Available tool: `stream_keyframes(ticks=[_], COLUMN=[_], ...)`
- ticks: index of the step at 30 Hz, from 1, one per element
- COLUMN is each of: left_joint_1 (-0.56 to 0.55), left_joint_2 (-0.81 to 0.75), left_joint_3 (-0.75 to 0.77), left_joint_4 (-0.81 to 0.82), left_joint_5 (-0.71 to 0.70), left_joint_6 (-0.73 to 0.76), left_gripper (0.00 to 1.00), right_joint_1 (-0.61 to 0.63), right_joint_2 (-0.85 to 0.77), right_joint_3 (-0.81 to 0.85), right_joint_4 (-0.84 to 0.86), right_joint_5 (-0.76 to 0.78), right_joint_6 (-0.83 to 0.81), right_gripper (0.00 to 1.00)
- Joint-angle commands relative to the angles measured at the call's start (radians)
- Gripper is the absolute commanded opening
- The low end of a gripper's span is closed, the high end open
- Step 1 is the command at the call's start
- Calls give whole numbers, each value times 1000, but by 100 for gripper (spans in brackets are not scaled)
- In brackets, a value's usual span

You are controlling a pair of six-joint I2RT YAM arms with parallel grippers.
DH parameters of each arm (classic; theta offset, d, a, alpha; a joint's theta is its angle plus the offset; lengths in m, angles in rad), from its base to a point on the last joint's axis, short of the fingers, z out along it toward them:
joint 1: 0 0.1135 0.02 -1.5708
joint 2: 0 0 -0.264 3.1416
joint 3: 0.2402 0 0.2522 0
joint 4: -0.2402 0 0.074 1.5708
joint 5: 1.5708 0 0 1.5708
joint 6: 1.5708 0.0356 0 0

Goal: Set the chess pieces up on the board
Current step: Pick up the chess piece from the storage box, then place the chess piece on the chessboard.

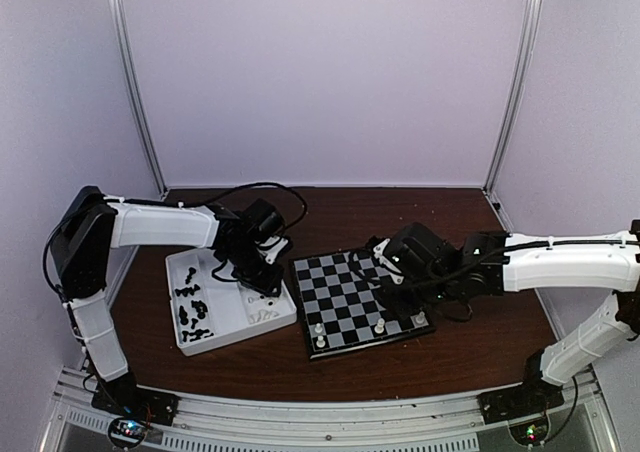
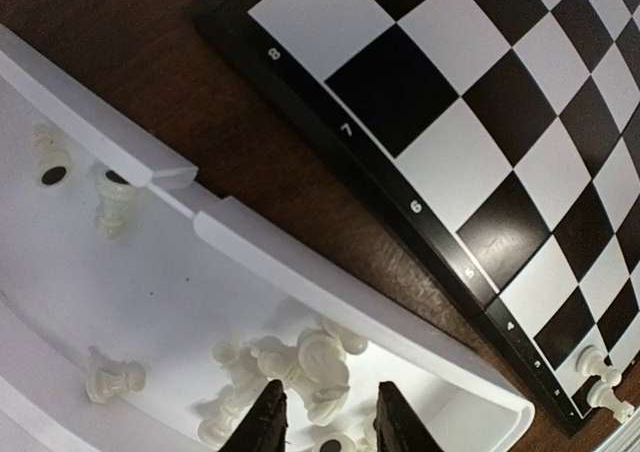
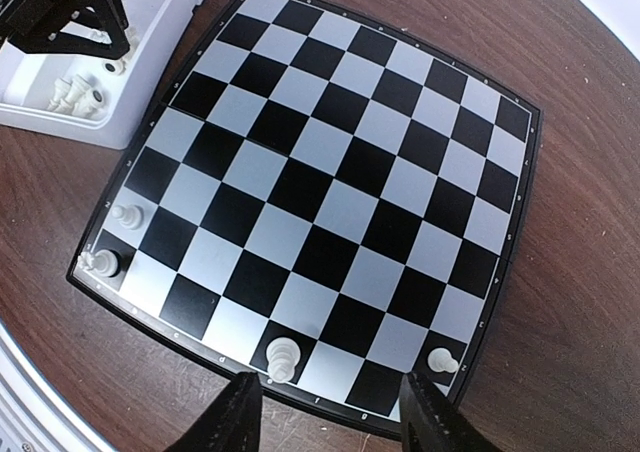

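Nearest the arms' bases, four cream-white plastic chess pieces [image 3: 284, 357] are standing along the near edge of the small black-and-pale-grey checked board [image 1: 345, 290], which is lying on a dark brown wooden tabletop [image 1: 450, 357] — two at the near left corner, one mid-row, one toward the right corner. The right gripper [image 3: 330, 384] is hovering above the board's right half, its black fingers [image 3: 235, 422] spread apart and gripping nothing. Just beside the board on the left, a white rectangular plastic compartment tray [image 1: 228, 340] is holding black chess pieces [image 1: 192, 312] in its left section and a heap of cream-white pieces [image 2: 300, 362] in its right. The left gripper [image 2: 328, 397] is reaching down into that heap — whether it is clenching a piece cannot be told. Pale lilac walls [image 1: 320, 72] are closing off the far side.
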Motion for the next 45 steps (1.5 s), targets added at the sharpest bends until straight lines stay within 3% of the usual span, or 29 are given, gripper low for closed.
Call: stream_keyframes(ticks=[1, 5, 11, 21, 29, 45], left_joint_1=[8, 8, 8, 8, -1, -274], left_joint_2=[19, 35, 37, -75, -158, -50], left_joint_3=[30, 33, 44, 79, 72, 173], left_joint_4=[14, 13, -1, -79, -16, 12], left_joint_5=[1, -1, -2, -5, 229, 257], left_joint_6=[19, 22, 23, 32, 60, 177], left_gripper=[30, 26, 12, 9, 9, 9], right_joint_1=[-7, -9, -14, -21, -28, -56], right_joint_2=[-11, -6, -2, 5, -2, -109], right_joint_3=[-9, -6, -7, -16, -19, -65], right_joint_4=[14, 17, 19, 37, 52, 47], right_joint_5=[-1, -4, -7, -14, -16, 172], right_joint_6=[7, 5, 3, 4, 9, 107], right_gripper=[50, 50, 50, 49, 49, 48])
